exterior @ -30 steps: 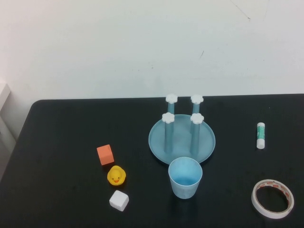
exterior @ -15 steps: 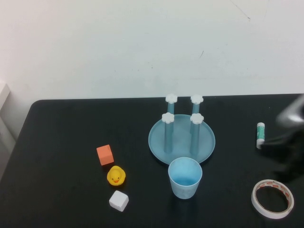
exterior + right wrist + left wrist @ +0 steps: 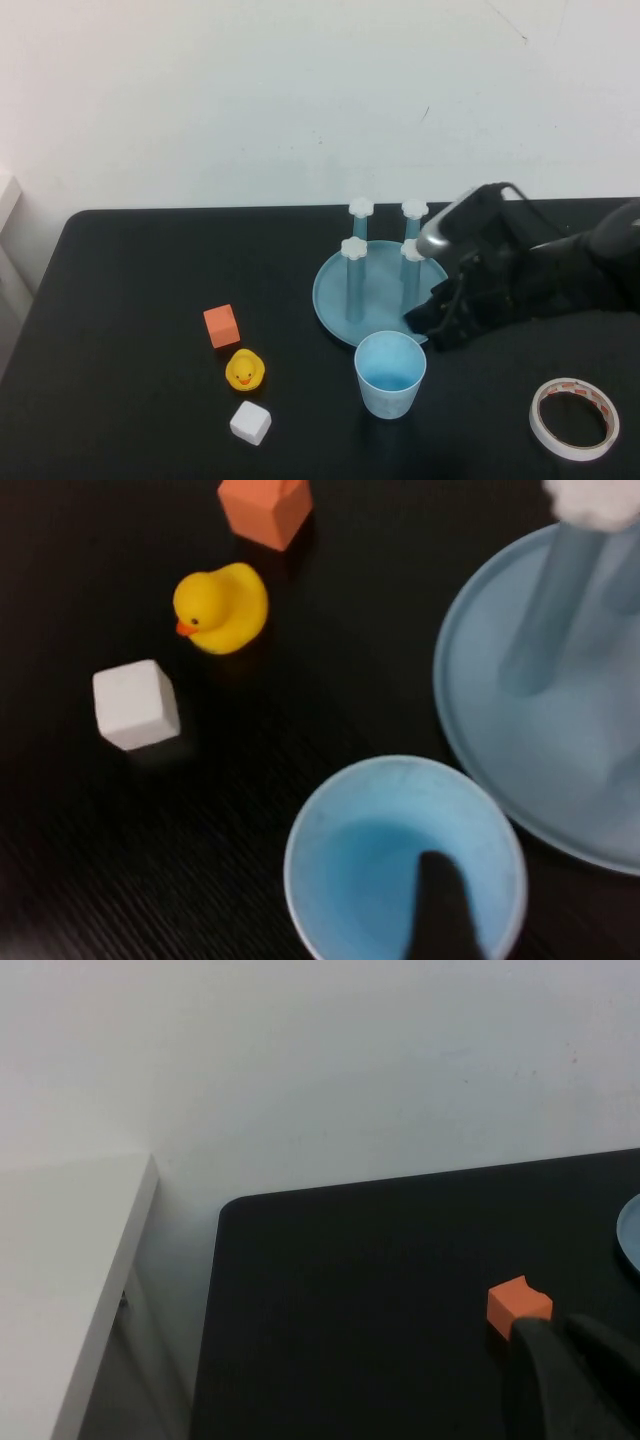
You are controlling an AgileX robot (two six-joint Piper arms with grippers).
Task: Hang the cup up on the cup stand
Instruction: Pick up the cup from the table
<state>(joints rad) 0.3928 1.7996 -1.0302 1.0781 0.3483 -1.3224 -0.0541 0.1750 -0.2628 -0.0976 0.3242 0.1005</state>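
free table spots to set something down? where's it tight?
Free: the far-left table behind the orange cube; the near strip between the white cube and cup. Tight: the right gripper sits by the cup and stand; tape fills the near-right corner. The left gripper hangs clear of the orange cube, out of the high view.

The right arm, absent a second ago and only a blur at the table's right edge half a second ago, now reaches in over the table. Its right gripper (image 3: 432, 325) hangs just beside the cup (image 3: 390, 374), over the near right rim of the cup stand (image 3: 335, 296), and the arm now hides the glue stick.
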